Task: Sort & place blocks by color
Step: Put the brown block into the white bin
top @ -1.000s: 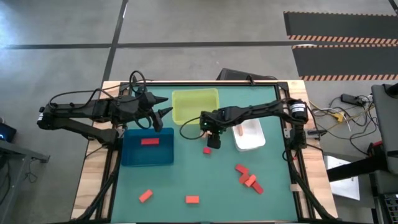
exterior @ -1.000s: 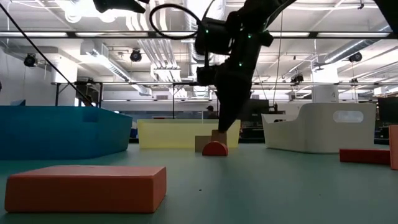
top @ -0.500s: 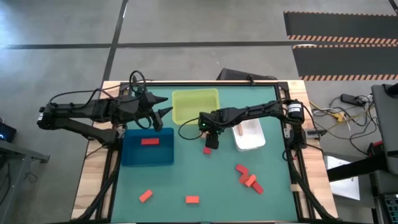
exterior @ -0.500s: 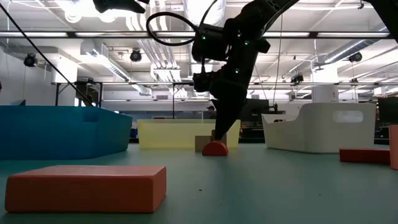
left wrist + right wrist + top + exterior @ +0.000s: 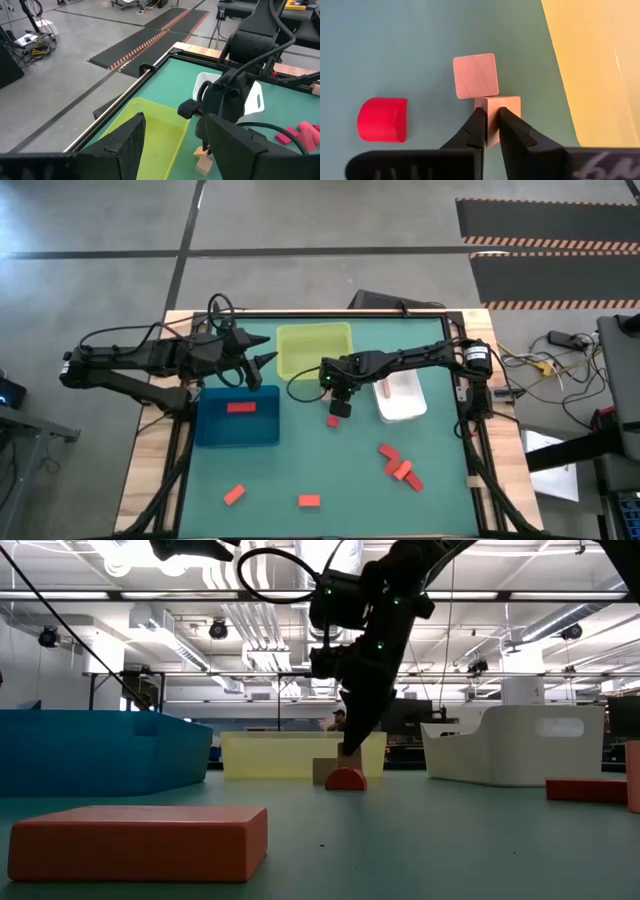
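Note:
My right gripper (image 5: 340, 404) stands at mid-table, shut beside a pale tan block (image 5: 497, 104). A second pale cube (image 5: 475, 75) sits against that block on the table, with a red half-round block (image 5: 382, 119) close by. My left gripper (image 5: 262, 364) hangs open and empty over the far edge of the blue tray (image 5: 210, 430), which holds one red block (image 5: 240, 407). More red blocks lie nearer the front: (image 5: 395, 463), (image 5: 234, 495), (image 5: 309, 501). My right gripper has its two fingers shut together beside the pale tan block, and the block (image 5: 491, 125) is not between them. The fingers come from above, pointing down. The red half-round block (image 5: 346, 780) hides the block's underside, so whether it stands on the table I cannot tell.
The yellow-green tray (image 5: 314, 348) stands just beyond my right gripper. The white tray (image 5: 402, 408) is to its right, with a pale block (image 5: 384, 391) inside. The green mat lies open between the trays and the front blocks.
My right gripper has shut its fingers beside the pale tan block, with only a slight shift over it. The blocks stay where they were.

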Motion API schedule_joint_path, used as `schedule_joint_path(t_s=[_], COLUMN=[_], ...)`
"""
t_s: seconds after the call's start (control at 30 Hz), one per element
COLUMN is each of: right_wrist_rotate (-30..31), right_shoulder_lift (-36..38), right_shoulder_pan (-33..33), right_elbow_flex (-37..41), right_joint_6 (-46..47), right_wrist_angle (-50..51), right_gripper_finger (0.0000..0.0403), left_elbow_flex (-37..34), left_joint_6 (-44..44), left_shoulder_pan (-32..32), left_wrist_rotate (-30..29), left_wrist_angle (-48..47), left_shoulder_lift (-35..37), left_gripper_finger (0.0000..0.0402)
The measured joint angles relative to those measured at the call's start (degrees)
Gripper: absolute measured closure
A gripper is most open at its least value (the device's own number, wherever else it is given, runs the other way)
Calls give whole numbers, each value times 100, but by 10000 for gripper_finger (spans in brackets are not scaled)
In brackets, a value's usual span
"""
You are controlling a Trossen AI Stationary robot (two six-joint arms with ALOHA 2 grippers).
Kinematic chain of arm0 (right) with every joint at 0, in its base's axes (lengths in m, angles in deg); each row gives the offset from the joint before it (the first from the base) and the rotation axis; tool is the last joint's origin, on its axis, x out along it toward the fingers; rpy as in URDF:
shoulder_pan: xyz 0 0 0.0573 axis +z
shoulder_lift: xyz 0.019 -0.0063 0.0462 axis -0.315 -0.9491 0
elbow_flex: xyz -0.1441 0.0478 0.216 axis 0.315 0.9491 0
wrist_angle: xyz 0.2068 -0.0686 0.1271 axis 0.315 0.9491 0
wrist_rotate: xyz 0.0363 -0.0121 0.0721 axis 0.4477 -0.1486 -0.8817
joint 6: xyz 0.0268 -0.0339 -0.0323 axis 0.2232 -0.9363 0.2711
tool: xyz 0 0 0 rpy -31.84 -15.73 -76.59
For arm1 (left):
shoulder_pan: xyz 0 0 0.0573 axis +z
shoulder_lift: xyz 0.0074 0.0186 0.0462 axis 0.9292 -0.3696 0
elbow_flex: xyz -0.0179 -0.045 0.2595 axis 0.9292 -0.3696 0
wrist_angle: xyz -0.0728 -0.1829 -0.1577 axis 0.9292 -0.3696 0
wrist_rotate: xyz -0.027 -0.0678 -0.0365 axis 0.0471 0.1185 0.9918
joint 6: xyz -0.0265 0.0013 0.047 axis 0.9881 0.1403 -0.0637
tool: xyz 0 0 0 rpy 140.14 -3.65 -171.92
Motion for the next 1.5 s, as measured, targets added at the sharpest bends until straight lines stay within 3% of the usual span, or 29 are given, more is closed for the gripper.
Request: schedule_joint_path(t_s=[0.43, 0.6, 0.87, 1.2, 1.5], right_wrist_rotate=[-648, -1055, -1108, -902, -12], right_shoulder_lift=[497, 804, 1458, 2263, 2422], right_shoulder_pan=[-13, -41, -137, -452, -596], right_elbow_flex=[-722, -852, -852, -817, -742], right_joint_6=[580, 1275, 2755, 3928, 4363], right_wrist_angle=[1670, 2089, 2564, 3443, 4630], right_gripper_finger=[385, 385, 393, 394, 394], left_elbow_flex=[0, 0, 2, 1, 2], left_joint_6=[-14, -22, -20, -20, -15], left_shoulder_pan=[0, 2, 0, 2, 2], left_wrist_rotate=[-2, -2, -2, -2, -2], left_wrist_angle=[2, 0, 0, -2, -4], left_shoulder_lift=[0, 0, 0, 0, -2], left_gripper_finger=[208, 208, 208, 208, 208])
